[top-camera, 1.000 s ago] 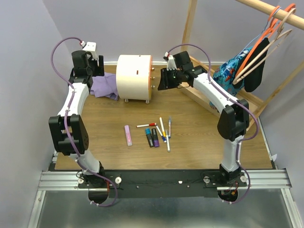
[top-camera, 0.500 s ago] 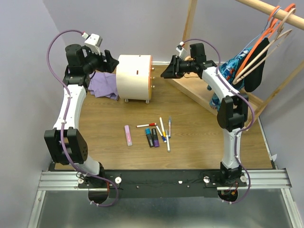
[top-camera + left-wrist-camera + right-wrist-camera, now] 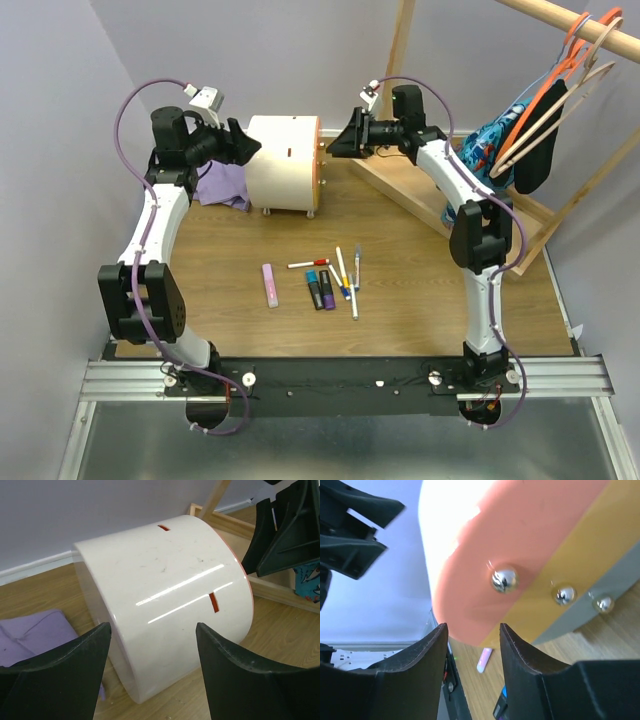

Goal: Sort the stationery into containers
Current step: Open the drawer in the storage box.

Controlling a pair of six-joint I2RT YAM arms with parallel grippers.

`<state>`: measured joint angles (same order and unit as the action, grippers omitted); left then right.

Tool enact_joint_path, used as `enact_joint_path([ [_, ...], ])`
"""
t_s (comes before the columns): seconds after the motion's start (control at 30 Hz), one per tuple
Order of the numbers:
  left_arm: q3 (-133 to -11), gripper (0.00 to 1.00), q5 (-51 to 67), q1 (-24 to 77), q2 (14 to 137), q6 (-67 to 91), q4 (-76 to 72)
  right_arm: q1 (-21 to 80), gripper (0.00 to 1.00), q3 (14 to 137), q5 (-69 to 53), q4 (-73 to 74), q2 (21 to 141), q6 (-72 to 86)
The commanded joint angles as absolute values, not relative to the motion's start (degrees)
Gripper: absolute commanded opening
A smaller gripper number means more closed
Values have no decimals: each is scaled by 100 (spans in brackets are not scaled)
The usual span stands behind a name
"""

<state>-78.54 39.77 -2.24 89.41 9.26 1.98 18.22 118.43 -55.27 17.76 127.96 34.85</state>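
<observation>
The cream-white round-topped mini chest (image 3: 280, 160) stands at the back of the table, its orange drawer front (image 3: 317, 165) facing right. In the right wrist view the drawer fronts (image 3: 530, 545) show three shiny knobs (image 3: 503, 578). My left gripper (image 3: 243, 147) is open beside the chest's left side, its body (image 3: 165, 595) between the fingers ahead. My right gripper (image 3: 335, 142) is open and empty, just right of the drawer front. A pink bar (image 3: 270, 285), dark blue and purple markers (image 3: 320, 289) and thin white pens (image 3: 344, 275) lie mid-table.
A purple cloth (image 3: 222, 185) lies left of the chest, under my left gripper. A wooden clothes rack with a flat tray (image 3: 405, 190), hangers and hanging clothes (image 3: 520, 140) stands at the back right. Walls close in behind and left.
My left gripper has swung right and risen toward the chest's left side. My right gripper has risen and moved left up to the drawer front. The stationery has not moved.
</observation>
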Motion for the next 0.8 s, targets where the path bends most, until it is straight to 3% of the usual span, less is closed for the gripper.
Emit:
enact_joint_path([
  [0.0, -8051, 77, 4043, -211, 9088, 870, 184, 1828, 54, 12321, -5617, 1319, 13174, 3797],
  [0.77, -8060, 78, 3885, -114, 9158, 606, 492, 1837, 47, 12990, -5475, 853, 13843, 4201],
])
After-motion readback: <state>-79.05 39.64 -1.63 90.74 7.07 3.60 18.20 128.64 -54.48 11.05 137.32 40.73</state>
